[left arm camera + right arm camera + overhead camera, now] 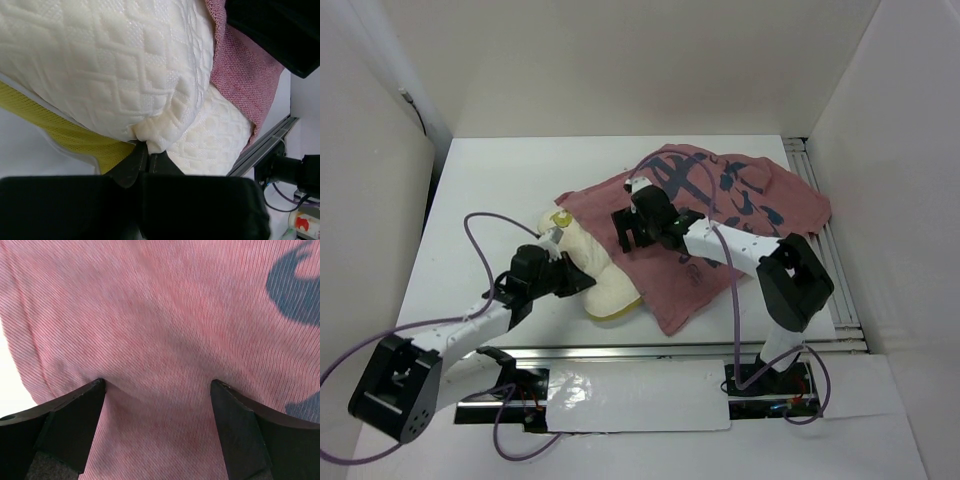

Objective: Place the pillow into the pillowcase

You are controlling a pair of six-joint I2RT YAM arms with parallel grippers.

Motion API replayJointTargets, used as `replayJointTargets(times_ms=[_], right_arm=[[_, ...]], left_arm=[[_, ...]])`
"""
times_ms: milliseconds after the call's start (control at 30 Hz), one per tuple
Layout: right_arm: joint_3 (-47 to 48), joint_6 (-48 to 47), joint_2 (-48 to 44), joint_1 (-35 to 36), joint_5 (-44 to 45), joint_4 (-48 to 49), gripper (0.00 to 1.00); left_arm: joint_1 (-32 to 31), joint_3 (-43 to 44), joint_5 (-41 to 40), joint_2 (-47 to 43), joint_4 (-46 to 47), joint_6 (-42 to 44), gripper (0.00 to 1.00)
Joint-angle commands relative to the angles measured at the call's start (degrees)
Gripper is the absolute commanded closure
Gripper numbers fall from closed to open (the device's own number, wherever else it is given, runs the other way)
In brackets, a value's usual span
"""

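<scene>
The cream-white pillow (592, 272) lies at the table's left centre, its right end under the pillowcase's edge. It fills the left wrist view (110, 65), with its yellow edge (65, 132) below. My left gripper (570, 275) is shut on a fold of the pillow (150, 142). The pillowcase (720, 215) lies spread with its dull pink side up and dark blue marks showing. My right gripper (632, 235) is open, its fingertips pressed down on the pink cloth (160, 340) near the pillowcase's left edge.
White walls enclose the table on three sides. A metal rail (820, 220) runs along the right side, and another (700, 348) along the near edge. Purple cables (480, 235) loop from both arms. Bare white table (500, 180) lies at the back left.
</scene>
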Motion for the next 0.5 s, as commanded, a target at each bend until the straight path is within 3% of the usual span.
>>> replayJointTargets(times_ms=[0,100,233,433,467], right_arm=[[3.5,-5.4,1.8,-3.4,-1.0,9.3,0.08],[5.6,-4.9,1.3,-5.5,-0.4,7.1,0.09],[5.6,-4.9,-5.5,-5.6,2.5,2.1,0.09],[-4.3,3.1,-19.8,-0.5,7.6,-12.2,0.08],[-6.0,4.8,-20.9,0.7,7.6,-14.0,0.08]], left_arm=[[-0.5,4.7,0.4,6.1,10.3,-0.4,1.0],[-1.0,11.1,1.4,10.3,6.6,1.5,1.0],[-1.0,13.5,-3.1,8.4,0.0,2.2,0.96],[-1.6,17.0,-7.3,1.6,-17.5,4.6,0.27],[-2.2,17.0,-7.3,0.6,-19.0,5.5,0.0]])
